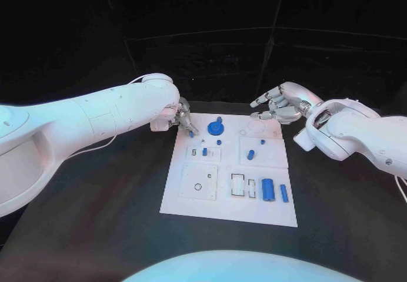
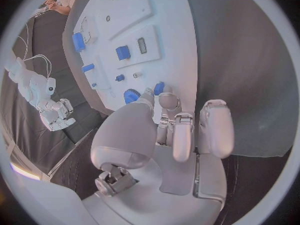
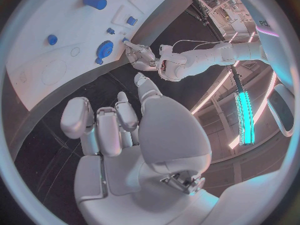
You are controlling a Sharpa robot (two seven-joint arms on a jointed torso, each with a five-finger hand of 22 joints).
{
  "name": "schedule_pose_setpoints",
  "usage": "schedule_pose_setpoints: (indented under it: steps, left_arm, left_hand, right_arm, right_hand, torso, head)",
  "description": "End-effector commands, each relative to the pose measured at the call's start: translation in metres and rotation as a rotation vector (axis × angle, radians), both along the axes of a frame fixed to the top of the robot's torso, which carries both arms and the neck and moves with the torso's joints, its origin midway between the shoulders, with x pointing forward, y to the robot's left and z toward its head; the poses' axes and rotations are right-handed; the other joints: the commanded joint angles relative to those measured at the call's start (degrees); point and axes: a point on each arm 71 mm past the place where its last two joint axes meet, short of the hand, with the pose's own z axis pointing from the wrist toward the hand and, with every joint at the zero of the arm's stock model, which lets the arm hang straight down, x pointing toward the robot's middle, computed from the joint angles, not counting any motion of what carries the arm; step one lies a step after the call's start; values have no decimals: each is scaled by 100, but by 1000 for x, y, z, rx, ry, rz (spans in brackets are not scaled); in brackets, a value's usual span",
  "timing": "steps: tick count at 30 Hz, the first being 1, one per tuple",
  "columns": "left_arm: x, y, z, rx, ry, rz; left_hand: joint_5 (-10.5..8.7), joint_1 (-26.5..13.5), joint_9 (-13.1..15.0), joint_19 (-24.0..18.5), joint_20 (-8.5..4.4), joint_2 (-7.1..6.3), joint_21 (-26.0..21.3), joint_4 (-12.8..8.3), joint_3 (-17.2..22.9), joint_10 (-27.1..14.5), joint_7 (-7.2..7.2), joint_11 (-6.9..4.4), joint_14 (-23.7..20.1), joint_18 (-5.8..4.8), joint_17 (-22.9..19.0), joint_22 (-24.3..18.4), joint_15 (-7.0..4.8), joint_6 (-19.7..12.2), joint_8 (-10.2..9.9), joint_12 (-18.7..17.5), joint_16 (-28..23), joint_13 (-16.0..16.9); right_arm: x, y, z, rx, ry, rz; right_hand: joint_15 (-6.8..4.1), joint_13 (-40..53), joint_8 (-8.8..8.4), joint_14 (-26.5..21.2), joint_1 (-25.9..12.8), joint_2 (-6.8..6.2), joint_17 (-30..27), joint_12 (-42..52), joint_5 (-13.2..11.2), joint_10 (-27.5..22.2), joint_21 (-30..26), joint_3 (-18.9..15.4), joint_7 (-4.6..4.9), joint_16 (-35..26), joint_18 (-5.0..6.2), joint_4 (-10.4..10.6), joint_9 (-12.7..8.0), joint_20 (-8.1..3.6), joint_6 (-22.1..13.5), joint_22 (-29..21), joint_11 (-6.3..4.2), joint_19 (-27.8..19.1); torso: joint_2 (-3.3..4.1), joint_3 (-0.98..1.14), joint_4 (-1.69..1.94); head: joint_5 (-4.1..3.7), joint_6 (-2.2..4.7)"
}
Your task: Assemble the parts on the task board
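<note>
On the black tabletop [image 1: 102, 235] lies the white board [image 1: 233, 205], its long side running away from the robot. At its far end, the left hand [image 1: 178, 117] reaches over the board's far left corner; its fingers [image 2: 167, 102] point down at the board there, one tip touching or just above a small blue part [image 2: 159, 87] by the edge. Whether they pinch that part I cannot tell. Just beside it stands a round blue gear [image 1: 215, 126] with a small blue gear beside it, and near that a tiny blue peg [image 1: 219, 141].

The right hand [image 1: 278, 104] hovers off the board's far right corner, above the tabletop, fingers [image 3: 100, 130] loosely curled and apart, holding nothing.

On the board, a blue part [image 1: 204, 151] sits in a small plate on the left side, a blue oblong part [image 1: 250, 155] lies on the square plate to the right, with a tiny blue dot [image 1: 262, 141] beyond it. Nearer the robot, a blue cylinder [image 1: 268, 190] lies beside a thinner blue bar [image 1: 284, 193] close to the right edge, next to two white slotted frames [image 1: 238, 184]. A square white plate [image 1: 200, 180] with a ring mark lies on the near left
</note>
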Motion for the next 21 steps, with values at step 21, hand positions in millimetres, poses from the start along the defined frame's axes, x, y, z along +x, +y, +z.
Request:
schedule_pose_setpoints:
  steps: [21]
  left_arm:
    - [1, 0, 3, -108, -28, 12]
  left_hand:
    - [1, 877, -64, 79, -17, 173, -6, -919, 1552, 5, -51, -84, 615, 47, 1509, 100, -34, 19, 124, -72, 18, -143]
  right_arm:
    - [1, 2, 1, -4, 3, 10]
  right_hand:
    - [-44, -9, 37, 185, -16, 50, -2, -25, 5, -43, -24, -39, 6, -31, 105, 1, 0, 11, -32, -9, 13, -45]
  torso:
    - [-4, -1, 2]
  head:
    - [0, -28]
